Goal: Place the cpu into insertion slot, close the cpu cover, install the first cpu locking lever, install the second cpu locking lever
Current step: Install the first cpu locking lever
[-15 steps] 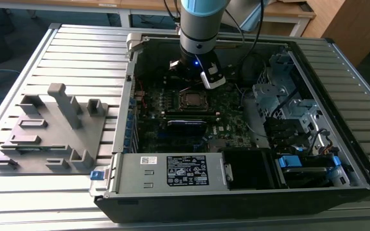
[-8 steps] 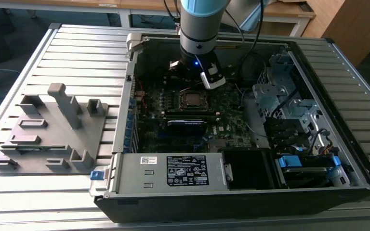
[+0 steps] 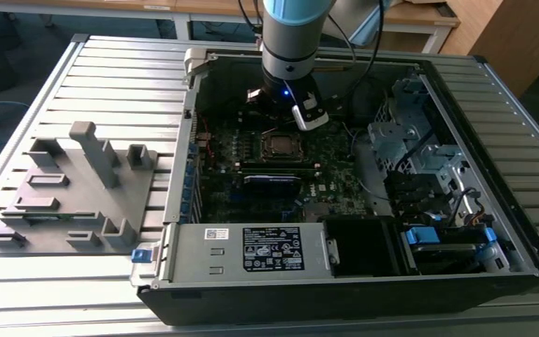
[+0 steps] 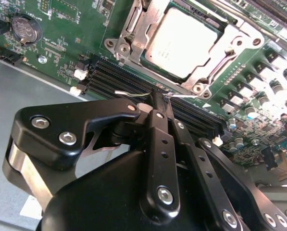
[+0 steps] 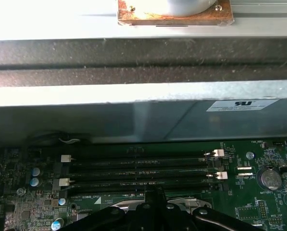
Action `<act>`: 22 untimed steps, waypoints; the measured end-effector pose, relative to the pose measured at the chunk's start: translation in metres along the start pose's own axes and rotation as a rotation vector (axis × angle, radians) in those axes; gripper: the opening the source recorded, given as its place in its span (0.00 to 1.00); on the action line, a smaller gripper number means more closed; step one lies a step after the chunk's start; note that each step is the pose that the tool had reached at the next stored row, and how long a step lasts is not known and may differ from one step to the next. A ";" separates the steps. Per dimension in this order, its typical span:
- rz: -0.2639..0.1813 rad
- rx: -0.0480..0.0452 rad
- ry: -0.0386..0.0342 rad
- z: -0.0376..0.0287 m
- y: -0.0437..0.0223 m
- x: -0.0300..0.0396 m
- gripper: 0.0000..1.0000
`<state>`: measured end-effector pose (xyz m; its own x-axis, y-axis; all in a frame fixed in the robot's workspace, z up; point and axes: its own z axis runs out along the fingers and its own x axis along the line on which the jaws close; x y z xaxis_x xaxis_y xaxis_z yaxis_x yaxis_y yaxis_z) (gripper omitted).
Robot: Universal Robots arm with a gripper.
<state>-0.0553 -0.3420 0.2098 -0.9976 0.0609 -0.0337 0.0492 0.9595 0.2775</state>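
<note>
cpu [image 4: 181, 42] seated under cpu cover [image 4: 144, 26] | memory slots [image 4: 117, 77] beside hand [image 4: 158, 97]

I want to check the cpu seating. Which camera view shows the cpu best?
The second wrist view: the cpu appears large, its silvery top framed by the cpu cover. The exterior view shows it small and distant. The first wrist view faces the memory slots.

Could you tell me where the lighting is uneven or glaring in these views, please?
In the first wrist view the surface beyond the case wall is washed out to white. In the second wrist view the cpu shines pale with reflected light. In the exterior view the computer case is dim inside, and a small blue light glows on the arm.
</note>
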 end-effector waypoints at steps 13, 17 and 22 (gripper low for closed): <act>0.000 0.0003 0.0001 0.0028 -0.0008 0.0001 0.10; 0.000 0.0004 0.0001 0.0036 -0.0011 0.0001 0.10; 0.000 0.0004 0.0001 0.0037 -0.0011 0.0001 0.10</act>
<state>-0.0553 -0.3420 0.2059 -0.9976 0.0609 -0.0337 0.0492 0.9596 0.2771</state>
